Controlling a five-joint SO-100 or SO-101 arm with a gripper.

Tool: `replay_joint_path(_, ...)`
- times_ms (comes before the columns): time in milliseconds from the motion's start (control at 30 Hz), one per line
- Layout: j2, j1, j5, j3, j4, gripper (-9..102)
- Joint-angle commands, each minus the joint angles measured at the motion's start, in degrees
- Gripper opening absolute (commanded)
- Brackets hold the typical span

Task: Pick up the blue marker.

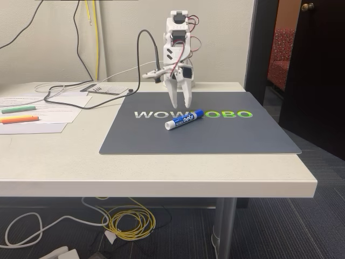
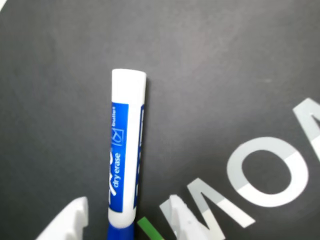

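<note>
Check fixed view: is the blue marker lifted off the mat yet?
No. The blue marker lies flat on the grey mat, and the gripper stands open over its capped end.

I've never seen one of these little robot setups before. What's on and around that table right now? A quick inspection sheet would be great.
Surface: pale table with a dark grey mat printed with white and green lettering.
Job's things: blue marker lying flat on the mat, blue cap toward the arm, white end toward the table's front edge.
Clutter: green highlighter and orange highlighter on papers at the left of the fixed view.
Hand: the hand points down just behind the marker's cap end, fingers apart; the wrist view shows a fingertip on either side of the barrel, not yet closed.
Cables: black cable loops to the arm; yellow and white coils lie under the table.
Surroundings: beige wall, carpet, dark door at right.
</note>
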Motion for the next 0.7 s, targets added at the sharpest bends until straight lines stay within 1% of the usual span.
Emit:
replay_joint_path(0, -3.5, -0.9, -0.2, -9.1, 3.1, 22)
replay_joint_path(133, -10.1, -1.3, -0.2, -20.2, 8.3, 22)
replay_joint_path(200, -13.1, -1.3, -0.2, -24.3, 9.7, 22)
replay_joint_path(467, -19.2, -0.9, -2.5, -31.4, 9.6, 21)
replay_joint_path(667, -19.4, -0.3, -5.2, -31.6, 10.3, 20)
